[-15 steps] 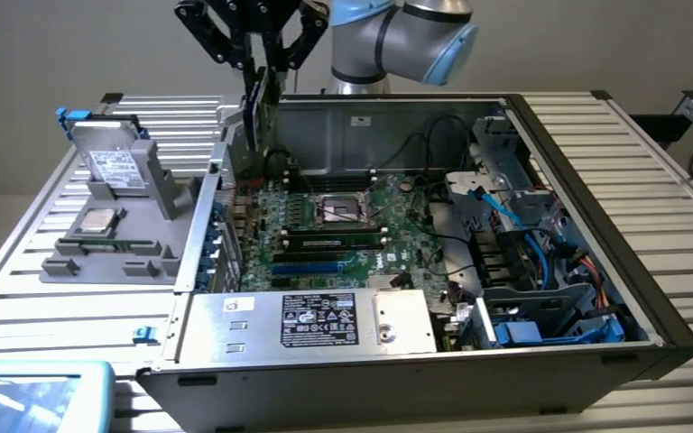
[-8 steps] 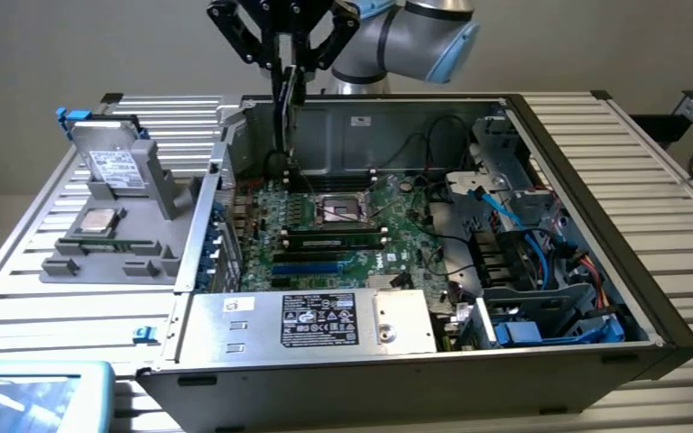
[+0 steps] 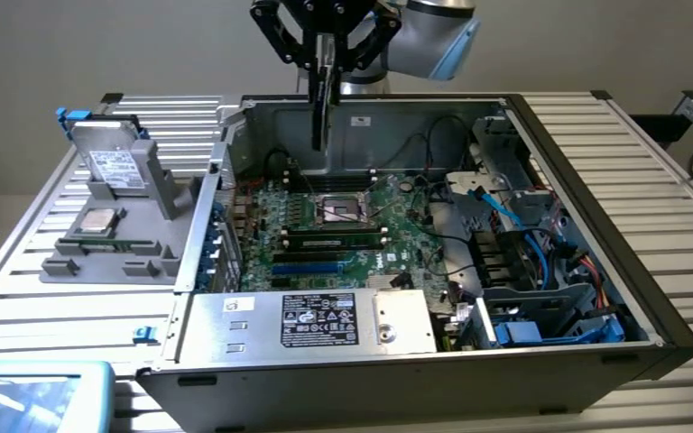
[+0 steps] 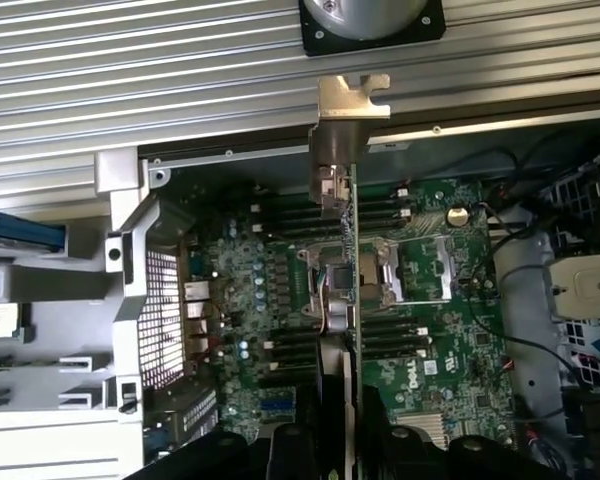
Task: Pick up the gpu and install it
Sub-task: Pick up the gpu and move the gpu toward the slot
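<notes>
The gpu [image 3: 320, 104] hangs on edge from my gripper [image 3: 326, 56], a thin dark card pointing down over the back of the open computer case [image 3: 563, 135]. It is well above the large green motherboard [image 3: 346, 236] and touches nothing below. In the wrist view the gpu [image 4: 344, 270] shows edge-on, with its silver end bracket [image 4: 348, 100] at the far end, lined up over the processor socket [image 4: 380, 275]. My gripper [image 4: 335, 445] is shut on the card's near end, with the black fingers on either side of it.
A grey fixture [image 3: 124, 244] at the exterior view's left holds a silver hard drive [image 3: 115, 167] upright. The power supply [image 3: 322, 320] fills the case's front. A drive cage with blue cables [image 3: 527, 271] sits at the exterior view's right. A teal-framed screen [image 3: 33, 397] lies at the front left.
</notes>
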Controlling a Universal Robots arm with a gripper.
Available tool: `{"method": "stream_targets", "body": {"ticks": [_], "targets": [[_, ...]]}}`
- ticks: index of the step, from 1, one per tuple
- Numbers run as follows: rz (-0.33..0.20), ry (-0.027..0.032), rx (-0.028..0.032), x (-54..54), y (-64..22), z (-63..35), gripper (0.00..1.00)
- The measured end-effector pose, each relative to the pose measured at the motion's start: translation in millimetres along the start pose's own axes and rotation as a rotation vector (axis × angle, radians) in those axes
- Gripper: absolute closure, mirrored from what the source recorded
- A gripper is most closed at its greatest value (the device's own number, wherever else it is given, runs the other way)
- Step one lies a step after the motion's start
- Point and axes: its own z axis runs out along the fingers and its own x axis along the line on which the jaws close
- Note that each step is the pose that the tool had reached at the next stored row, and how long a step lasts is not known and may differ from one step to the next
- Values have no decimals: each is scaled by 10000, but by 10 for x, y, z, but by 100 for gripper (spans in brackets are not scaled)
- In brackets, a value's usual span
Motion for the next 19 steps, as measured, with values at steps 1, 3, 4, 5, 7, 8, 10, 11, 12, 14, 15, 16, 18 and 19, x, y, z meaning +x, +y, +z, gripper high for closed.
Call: {"method": "stream_targets", "body": {"ticks": [1,3,4,5,7,8,10,11,12,14,15,16,18,19], "targets": [[0,0,1,-44,5,-2,72],[0,0,-1,-137,14,-4,72],[0,0,0,-178,19,-6,72],[0,0,0,-209,23,-7,72],[-1,0,0,-237,26,-8,72],[0,0,-1,-244,26,-7,72],[0,0,0,-262,30,-8,72],[0,0,-1,-280,32,-9,72],[0,0,0,-309,36,-9,72],[-1,0,1,-376,43,-12,72],[0,0,0,-406,47,-13,72],[0,0,0,-432,50,-14,72],[-1,0,-1,-467,54,-14,72],[-1,0,0,-481,56,-14,72]]}}
